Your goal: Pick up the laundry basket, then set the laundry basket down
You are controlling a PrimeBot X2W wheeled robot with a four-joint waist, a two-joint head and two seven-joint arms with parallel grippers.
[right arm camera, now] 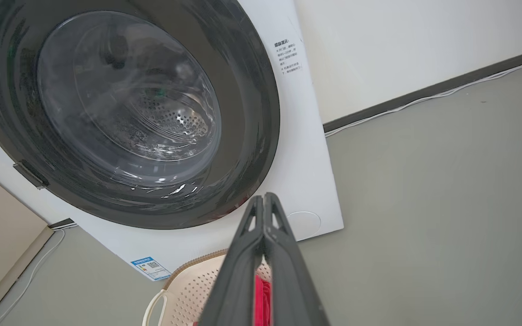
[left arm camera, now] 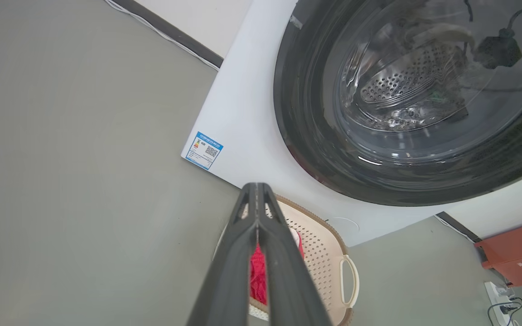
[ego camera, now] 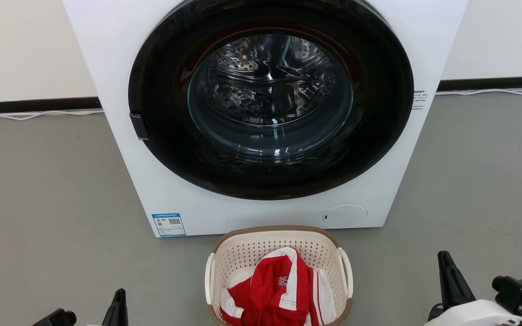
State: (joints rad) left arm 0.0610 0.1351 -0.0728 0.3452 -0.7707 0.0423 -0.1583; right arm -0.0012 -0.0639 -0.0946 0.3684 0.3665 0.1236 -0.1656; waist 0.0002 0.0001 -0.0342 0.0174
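**Basket (ego camera: 247,256) on the floor (ego camera: 39,203) before the washer (ego camera: 116,68)**

The basket stands on the grey floor just in front of the washer's lower front panel, mid-scene and nearer the robot than the machine. Whether it touches the panel cannot be told. A red-and-white garment (ego camera: 279,290) lies crumpled inside it, toward the near side. A white handle sticks out on the left (ego camera: 208,278) and another on the right (ego camera: 347,271).

The left gripper (ego camera: 118,299) sits low at the near left, well apart from the basket, with its fingers pressed together and nothing between them. The right gripper (ego camera: 445,260) sits at the near right, also apart from the basket, closed and empty.

The washer's dark round door (ego camera: 270,99) shows the steel drum through its glass. A blue label (ego camera: 168,224) is stuck at the washer's lower left corner. A white cable (ego camera: 30,115) runs along the dark skirting of the far wall.
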